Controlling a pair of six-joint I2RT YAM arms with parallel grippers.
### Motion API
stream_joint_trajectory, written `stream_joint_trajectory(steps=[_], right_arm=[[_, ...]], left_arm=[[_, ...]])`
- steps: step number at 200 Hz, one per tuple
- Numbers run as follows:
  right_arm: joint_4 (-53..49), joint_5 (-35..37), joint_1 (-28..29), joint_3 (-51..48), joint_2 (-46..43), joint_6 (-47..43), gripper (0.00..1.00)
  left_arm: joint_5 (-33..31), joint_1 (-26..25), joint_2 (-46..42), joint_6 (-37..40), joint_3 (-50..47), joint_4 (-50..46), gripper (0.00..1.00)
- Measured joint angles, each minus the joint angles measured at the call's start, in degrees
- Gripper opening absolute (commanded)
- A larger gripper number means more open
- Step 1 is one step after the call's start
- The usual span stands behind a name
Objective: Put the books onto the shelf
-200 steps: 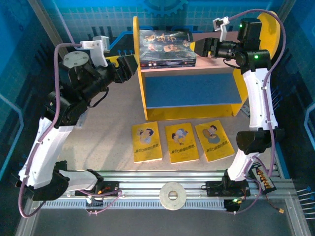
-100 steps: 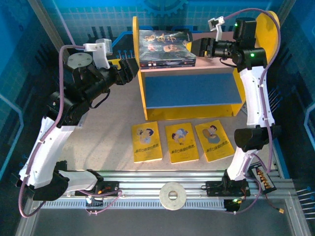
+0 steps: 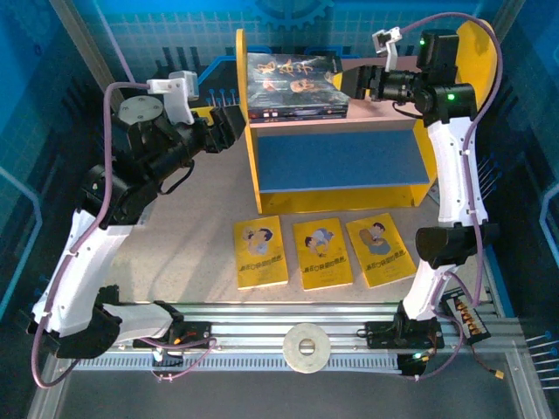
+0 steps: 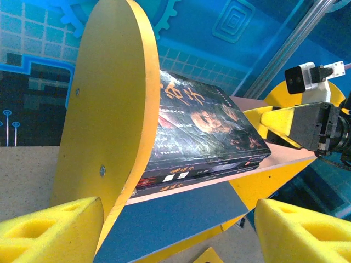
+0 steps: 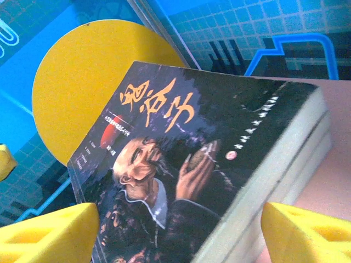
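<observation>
The shelf [image 3: 341, 161] stands at the back of the table, with yellow side panels, a pale pink upper board and a blue lower board. A stack of dark books [image 3: 293, 83] lies on the upper board against the left panel. Three thin yellow books [image 3: 321, 253] lie in a row on the table in front of the shelf. My left gripper [image 3: 232, 122] hangs open just left of the shelf's left panel [image 4: 109, 109], nothing in it. My right gripper [image 3: 346, 85] is open at the stack's right edge. The stack's [image 5: 181, 153] near corner lies between its yellow fingers [image 5: 307, 233].
A metal rail with a white ring [image 3: 306, 346] on it runs along the near edge between the arm bases. Blue panelled walls close in the back and both sides. Bare table [image 3: 192, 244] lies left of the yellow books.
The right arm has barely moved and its gripper is still at the stack's edge. The left arm has barely shifted. Both grippers stay open.
</observation>
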Motion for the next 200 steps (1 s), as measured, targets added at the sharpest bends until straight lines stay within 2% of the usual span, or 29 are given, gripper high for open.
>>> stream_joint_trajectory(steps=[38, 65, 100, 127, 160, 185, 200], right_arm=[[-1.9, 0.2, -4.3, -0.4, -2.2, -0.5, 0.8], [-2.4, 0.6, -6.4, -6.0, -9.3, -1.5, 0.8], [0.4, 1.9, -6.5, -24.4, -25.6, -1.9, 0.8], [4.3, 5.4, -5.9, -42.6, -39.3, -1.3, 0.8], [6.7, 12.1, -0.9, -62.2, -53.0, -0.8, 0.79], [10.3, 18.1, 7.5, -77.2, -60.7, 0.6, 0.78], [11.7, 21.6, 12.7, -84.9, -62.3, 1.8, 0.77]], left_arm=[[-2.1, 0.0, -2.9, 0.7, -2.8, -1.4, 0.75], [-3.8, 0.1, -6.4, 1.3, -7.9, -2.4, 0.77], [-6.3, 0.1, -11.7, 1.0, -15.2, -5.5, 0.77], [-6.3, 0.2, -18.0, -1.9, -24.4, -5.5, 0.77], [-4.8, 0.2, -25.4, -6.8, -39.7, -4.9, 0.76], [-3.2, 0.2, -29.8, -10.6, -52.5, -2.8, 0.75], [-2.3, 0.2, -31.8, -12.7, -59.4, -2.5, 0.75]])
